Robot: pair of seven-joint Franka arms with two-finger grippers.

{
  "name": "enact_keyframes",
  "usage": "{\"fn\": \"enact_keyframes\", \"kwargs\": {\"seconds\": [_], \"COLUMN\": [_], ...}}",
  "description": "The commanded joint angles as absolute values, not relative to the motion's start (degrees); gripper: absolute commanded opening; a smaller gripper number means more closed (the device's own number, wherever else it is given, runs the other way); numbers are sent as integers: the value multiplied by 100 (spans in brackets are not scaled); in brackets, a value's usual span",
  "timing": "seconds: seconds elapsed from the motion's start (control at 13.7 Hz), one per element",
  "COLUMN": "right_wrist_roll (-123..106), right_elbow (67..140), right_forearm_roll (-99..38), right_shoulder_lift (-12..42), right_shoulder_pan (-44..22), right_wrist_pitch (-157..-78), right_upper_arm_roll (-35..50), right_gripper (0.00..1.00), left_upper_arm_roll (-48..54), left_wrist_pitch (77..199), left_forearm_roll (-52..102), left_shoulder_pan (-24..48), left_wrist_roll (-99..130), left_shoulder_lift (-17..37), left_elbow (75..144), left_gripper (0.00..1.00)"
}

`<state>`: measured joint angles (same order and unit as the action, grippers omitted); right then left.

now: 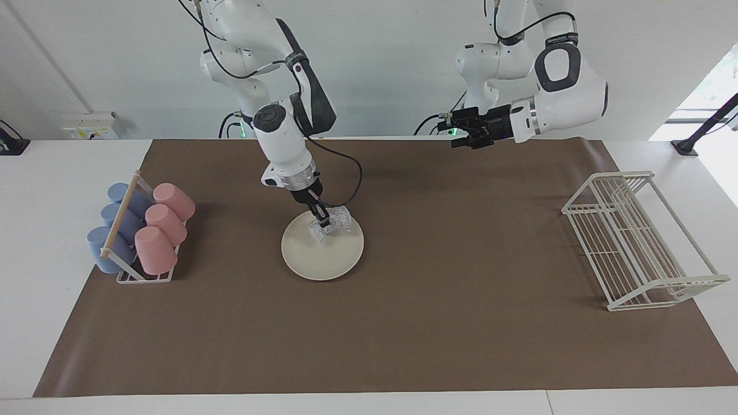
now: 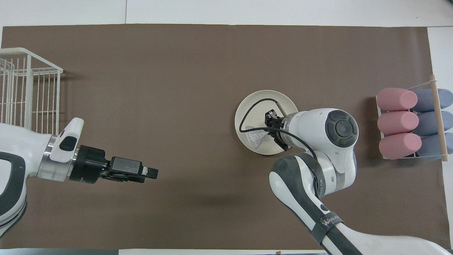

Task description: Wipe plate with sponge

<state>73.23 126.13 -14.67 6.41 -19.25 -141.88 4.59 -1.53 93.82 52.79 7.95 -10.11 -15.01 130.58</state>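
The cream-white plate (image 1: 322,249) (image 2: 255,102) lies flat on the brown mat, toward the right arm's end of the table. The silvery crinkled sponge (image 1: 334,225) (image 2: 255,136) hangs over the part of the plate nearer to the robots. My right gripper (image 1: 321,223) (image 2: 272,127) is above the plate and shut on the sponge, holding it in the air. My left gripper (image 1: 461,137) (image 2: 153,173) is moving high in the air over the mat near the robots' edge of the table, holding nothing.
A white wire rack (image 1: 637,242) (image 2: 26,92) stands at the left arm's end of the table. A cup holder with pink cups (image 1: 164,225) (image 2: 398,124) and blue cups (image 1: 112,227) (image 2: 431,120) stands at the right arm's end.
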Motion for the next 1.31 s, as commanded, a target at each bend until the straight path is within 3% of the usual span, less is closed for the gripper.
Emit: {"fn": "enact_keyframes", "kwargs": {"seconds": [0.0,0.36,0.8,1.02,1.24], "right_wrist_roll": [7181,6927,5900,5231,5509], "right_elbow": [12946,13034,13096,13052,13052], "right_forearm_roll": [-1415,-1415,-1433,-1433,-1547], "right_shoulder_lift": [597,887,1283,1494,1503], "right_shoulder_pan": [-1925,-1899,-1381,-1099,-1247], "right_wrist_pitch": [-14317,-14555,-14958,-15432,-15434], "right_upper_arm_roll": [519,519,519,519,536], "right_gripper": [0,0,0,0,0], "left_upper_arm_roll": [-132,-132,-114,-114,-114], "left_wrist_pitch": [9255,9299,9421,9623,9703], "left_forearm_roll": [4573,3263,1769,1381,1266], "left_shoulder_pan": [529,281,316,343,282], "left_wrist_roll": [-853,-861,-782,-782,-782], "left_shoulder_lift": [-1529,-1503,-1318,-1310,-1301], "left_elbow": [12806,12612,12296,12261,12261], "left_gripper": [100,100,100,100,100]}}
